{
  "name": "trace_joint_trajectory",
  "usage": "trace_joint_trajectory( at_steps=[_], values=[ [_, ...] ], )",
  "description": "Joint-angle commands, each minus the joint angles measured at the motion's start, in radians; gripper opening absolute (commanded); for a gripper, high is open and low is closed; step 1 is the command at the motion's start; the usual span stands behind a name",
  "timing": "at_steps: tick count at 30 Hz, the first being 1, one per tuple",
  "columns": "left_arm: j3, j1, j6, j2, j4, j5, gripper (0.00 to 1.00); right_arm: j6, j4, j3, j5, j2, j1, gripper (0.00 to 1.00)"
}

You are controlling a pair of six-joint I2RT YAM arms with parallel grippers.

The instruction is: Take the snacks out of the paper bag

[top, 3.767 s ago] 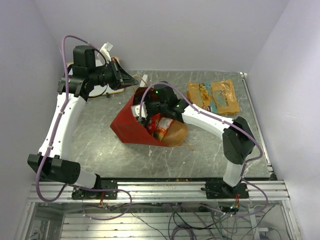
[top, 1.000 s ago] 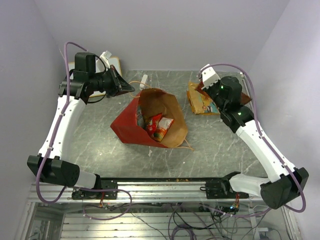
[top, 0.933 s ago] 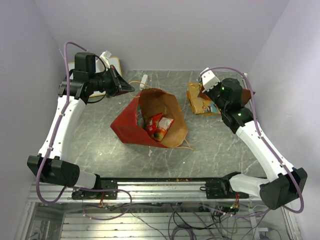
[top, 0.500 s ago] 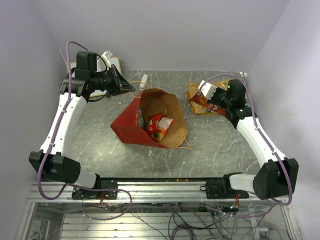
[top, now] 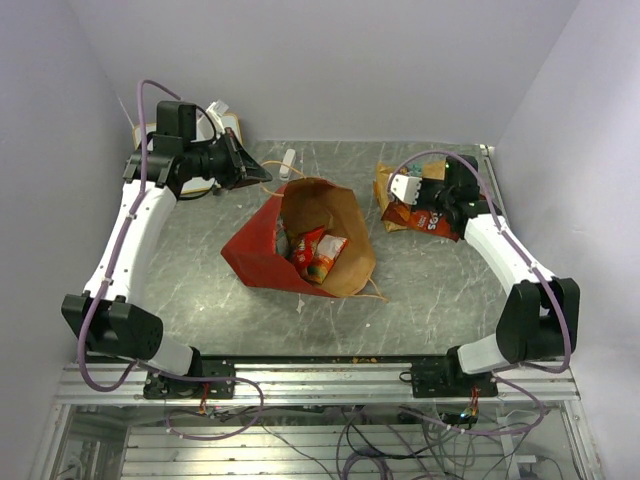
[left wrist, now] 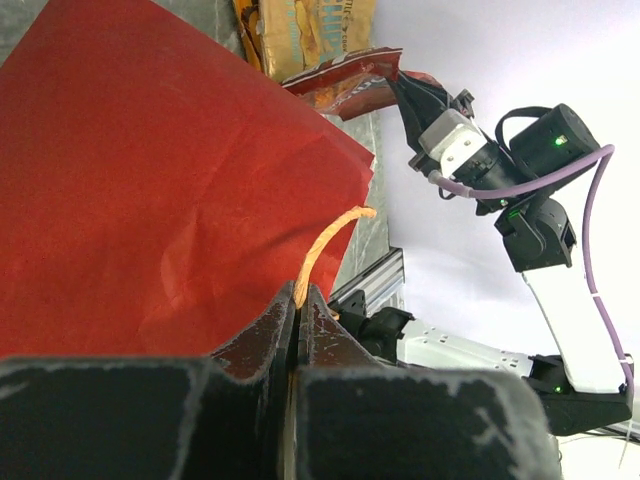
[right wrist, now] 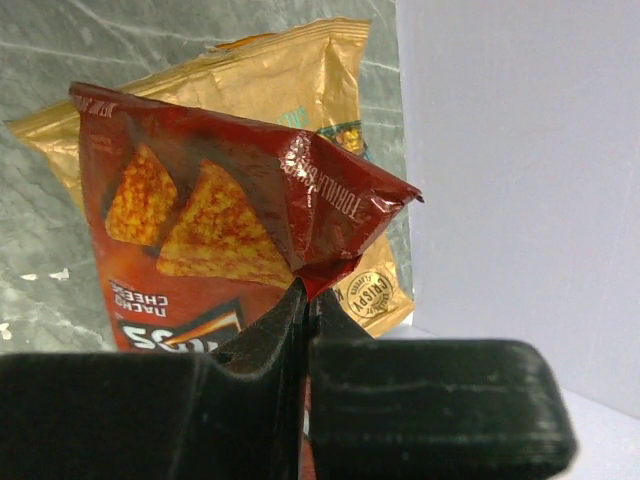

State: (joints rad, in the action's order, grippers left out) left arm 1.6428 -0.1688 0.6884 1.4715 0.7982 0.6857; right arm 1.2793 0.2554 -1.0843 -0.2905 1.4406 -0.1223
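The paper bag [top: 258,250] lies on its side mid-table, red outside, brown mouth open toward the right. Red and orange snacks [top: 316,252] show inside it. My left gripper [top: 263,178] is shut on the bag's tan cord handle [left wrist: 322,243], with the red bag wall [left wrist: 150,170] just beyond the fingers. My right gripper [top: 437,207] is shut on the top corner of a dark red nacho chip packet [right wrist: 200,210], held low over gold packets [right wrist: 270,80] at the back right [top: 398,184]. From the left wrist, the red packet [left wrist: 345,85] shows past the bag's edge.
A wooden-framed board with white items [top: 225,125] stands at the back left corner. A small white object [top: 288,160] lies behind the bag. Purple walls close in the back and both sides. The aluminium rail [top: 320,375] runs along the near edge.
The right arm has swung out to the right and brought the red packet over the gold packets. The left gripper has kept hold of the cord handle, shifting only slightly.
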Motion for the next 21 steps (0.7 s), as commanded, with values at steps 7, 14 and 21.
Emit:
trace_joint_trajectory(
  at_steps=[7,14,21],
  values=[
    [0.048,0.009,-0.016,0.023,0.007,0.022,0.07,0.129,-0.018,-0.093,0.024,0.126,0.006,0.0],
    [0.069,0.017,-0.017,0.047,0.011,0.02,0.07,0.187,-0.029,-0.161,0.046,0.222,0.006,0.0],
    [0.106,0.027,-0.02,0.078,0.029,0.011,0.07,0.222,-0.076,-0.215,0.045,0.327,0.004,0.0]
  ],
)
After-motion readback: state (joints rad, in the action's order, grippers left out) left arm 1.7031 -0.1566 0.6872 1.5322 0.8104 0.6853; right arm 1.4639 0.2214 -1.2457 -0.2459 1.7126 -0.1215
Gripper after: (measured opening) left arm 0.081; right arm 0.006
